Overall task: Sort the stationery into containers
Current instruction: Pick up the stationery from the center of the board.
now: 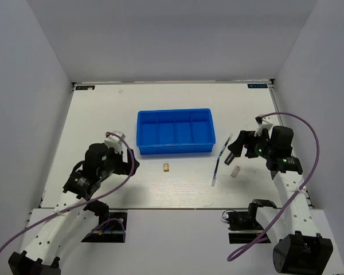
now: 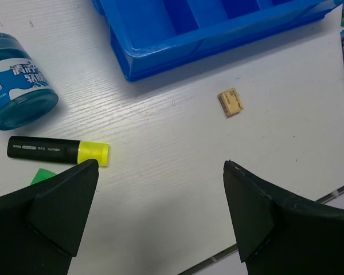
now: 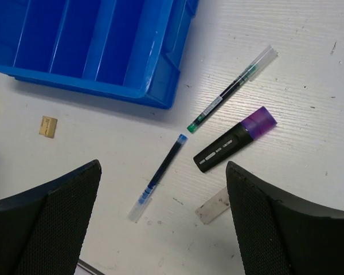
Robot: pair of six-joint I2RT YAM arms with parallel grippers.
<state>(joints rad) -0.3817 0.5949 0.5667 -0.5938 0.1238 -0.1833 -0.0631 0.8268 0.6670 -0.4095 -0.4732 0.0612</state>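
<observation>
Only the left wrist view shows the blue round roll (image 2: 17, 80) and yellow-capped marker (image 2: 57, 150), on the counter (image 2: 178, 172) left of the blue tray (image 2: 218, 34); from above the left arm (image 1: 97, 166) covers them. The right wrist view shows a purple-capped marker (image 3: 235, 140) right of the tray, by the blue-tipped pen (image 3: 160, 175) and pale grey block (image 3: 212, 206). Both left hand (image 2: 160, 212) and right hand (image 3: 163, 223) gape, grasping nothing.

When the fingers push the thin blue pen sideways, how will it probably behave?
The thin blue pen looks round and lies flat on the table, so it would probably roll. It seems stiff and light. Its slim, smooth barrel might slip in a grasp.
</observation>
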